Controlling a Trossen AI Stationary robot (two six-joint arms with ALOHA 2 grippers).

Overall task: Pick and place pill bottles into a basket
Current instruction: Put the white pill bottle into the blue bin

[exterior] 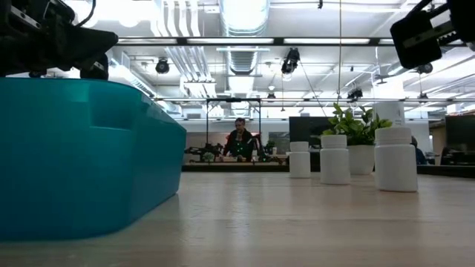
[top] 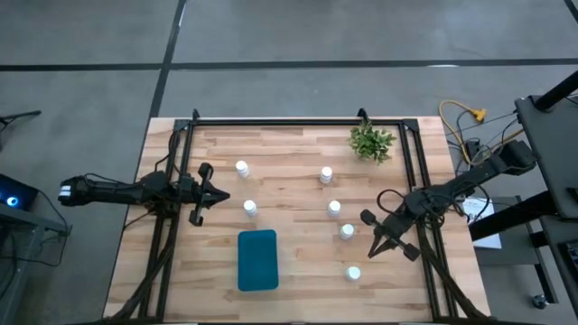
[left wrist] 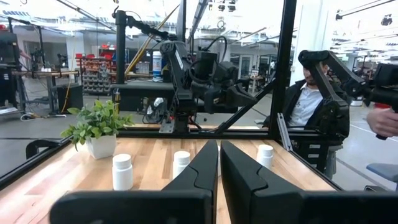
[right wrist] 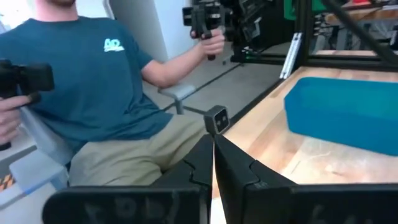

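On the wooden worktop (top: 289, 271), six small white upright pill bottles (top: 347, 231) are scattered beyond the empty teal rectangular basket (top: 257, 260), four nearest the right gripper (top: 383, 236), whose jaws, like the left gripper's (top: 213, 196), are pressed together.

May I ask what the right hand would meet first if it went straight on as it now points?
Probably the seated person beyond the table edge, as the hand is well above the pill bottles.

Prob. a robotics lab/workshop: exposed ceiling ducts (exterior: 245, 18), concrete floor (top: 271, 36), shelving racks (left wrist: 99, 68), other robot arms (left wrist: 199, 68).
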